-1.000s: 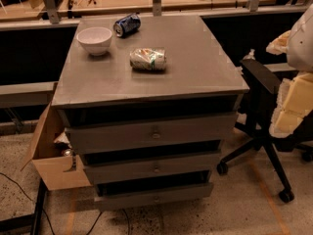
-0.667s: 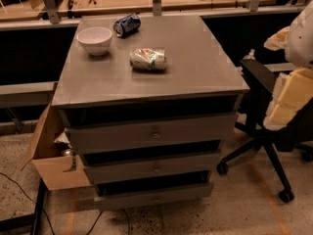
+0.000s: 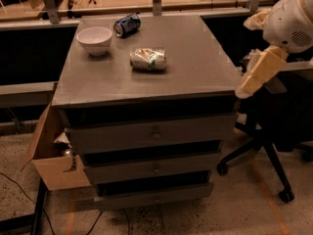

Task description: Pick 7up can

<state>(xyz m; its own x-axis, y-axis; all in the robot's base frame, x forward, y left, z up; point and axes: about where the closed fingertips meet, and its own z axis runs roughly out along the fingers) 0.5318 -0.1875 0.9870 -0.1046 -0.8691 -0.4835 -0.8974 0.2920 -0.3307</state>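
Observation:
The 7up can [image 3: 148, 59] lies on its side near the middle of the grey cabinet top [image 3: 195, 67]; it is silvery-white with green and red markings and a dented body. My gripper [image 3: 255, 75] hangs from the white arm at the right edge of the view, beside the cabinet's right front corner. It is high above the cabinet top, well to the right of the can and touching nothing.
A white bowl [image 3: 95, 39] and a dark blue can [image 3: 126, 24] on its side sit at the back left of the top. The cabinet has three drawers [image 3: 155, 133]. A black office chair [image 3: 274, 131] stands at the right, an open cardboard box [image 3: 51, 160] at the left.
My arm has swung to the left, bringing the gripper closer to the cabinet's right edge. The can, bowl and blue can have not moved.

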